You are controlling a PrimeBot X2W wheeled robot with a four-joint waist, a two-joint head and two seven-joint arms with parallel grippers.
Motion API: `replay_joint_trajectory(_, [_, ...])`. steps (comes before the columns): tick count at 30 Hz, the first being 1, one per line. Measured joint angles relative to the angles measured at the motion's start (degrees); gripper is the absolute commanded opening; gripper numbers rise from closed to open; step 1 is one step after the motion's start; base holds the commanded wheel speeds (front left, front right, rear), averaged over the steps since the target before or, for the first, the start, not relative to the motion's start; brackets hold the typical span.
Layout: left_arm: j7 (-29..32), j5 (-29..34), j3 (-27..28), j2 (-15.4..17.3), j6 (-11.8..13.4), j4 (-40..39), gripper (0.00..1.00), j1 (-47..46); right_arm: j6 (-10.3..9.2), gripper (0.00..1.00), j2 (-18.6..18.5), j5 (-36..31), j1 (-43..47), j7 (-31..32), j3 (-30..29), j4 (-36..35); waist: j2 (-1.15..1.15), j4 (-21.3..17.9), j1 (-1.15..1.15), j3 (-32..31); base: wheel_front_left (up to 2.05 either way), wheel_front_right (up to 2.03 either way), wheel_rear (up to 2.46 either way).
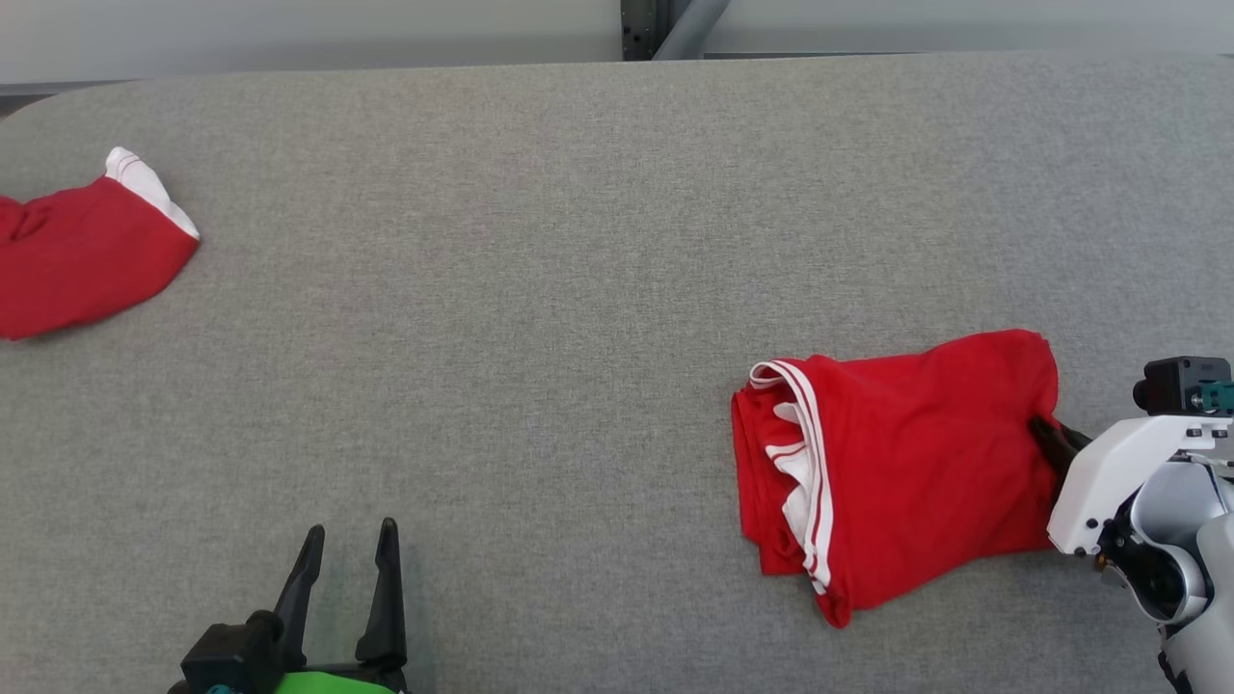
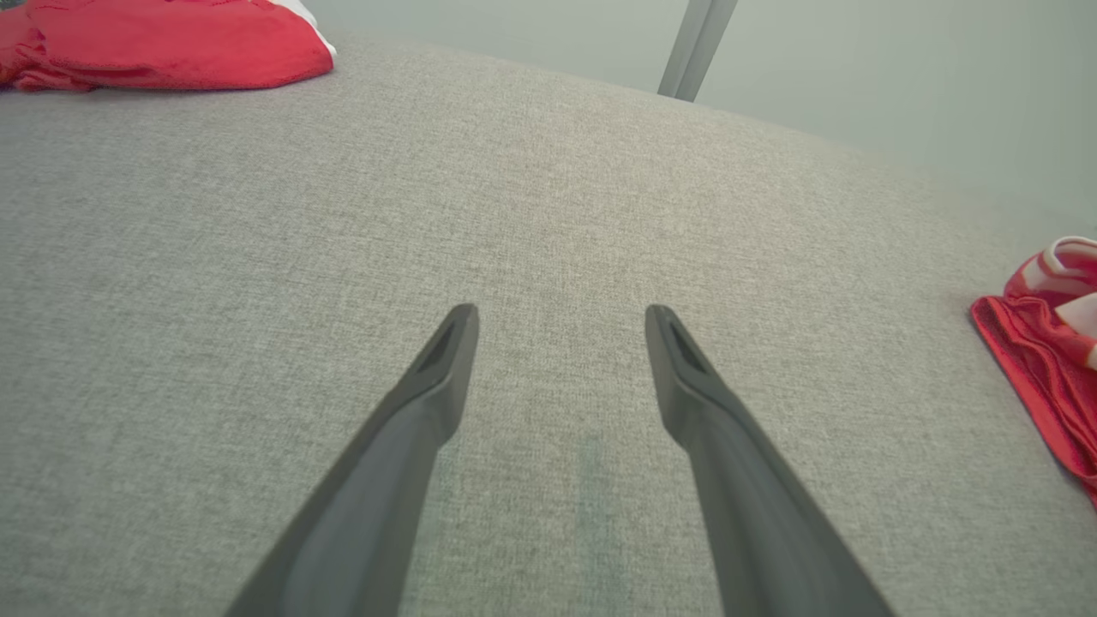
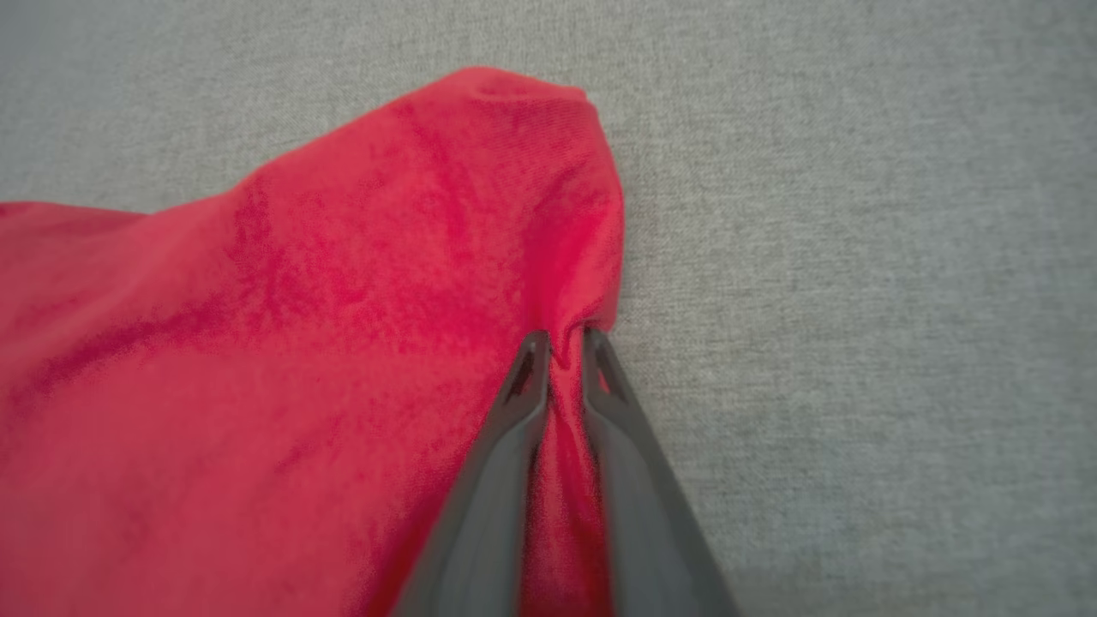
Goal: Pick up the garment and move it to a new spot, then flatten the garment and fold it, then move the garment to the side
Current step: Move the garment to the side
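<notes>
The garment (image 1: 897, 472) is a folded red piece with white stripes along one edge, lying at the right of the grey table (image 1: 578, 289). My right gripper (image 1: 1049, 436) reaches into its right edge. In the right wrist view the gripper (image 3: 561, 340) is shut, with a fold of the red garment (image 3: 300, 343) pinched between its two dark fingers. Near the table's front left my left gripper (image 1: 349, 540) stands open above bare cloth, its fingers pointing away from me. The left wrist view shows that gripper (image 2: 561, 317) with nothing in it and the garment's striped edge (image 2: 1046, 360) far off to the right.
A second red piece of clothing with a white edge (image 1: 82, 251) lies at the table's far left, at the top left in the left wrist view (image 2: 163, 43). A wide stretch of grey table lies between the two. A pale wall and a grey post (image 1: 675, 29) stand behind.
</notes>
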Motion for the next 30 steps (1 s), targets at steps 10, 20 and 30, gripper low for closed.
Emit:
replay_joint_trajectory(10, [0.0,0.4,0.2,0.0,0.0,-0.5,1.0,-0.6,0.0,0.0,-2.5,2.0,-3.4,-2.9,2.7,-1.3,0.0,-2.8,0.0,0.4,0.0,0.0,0.0])
replay_joint_trajectory(20, [-0.1,3.4,0.5,0.0,-0.5,-1.8,1.0,-3.0,0.0,0.0,-7.0,-1.4,-14.0,-5.1,-3.0,0.7,0.0,-6.5,0.0,4.2,0.0,0.0,0.0])
replay_joint_trajectory(30, [-0.1,4.6,0.0,1.8,-0.8,-1.8,1.0,-5.0,0.0,0.0,-10.8,-6.7,-21.4,-8.3,-14.2,8.9,0.0,-7.2,0.0,10.1,0.0,0.0,0.0])
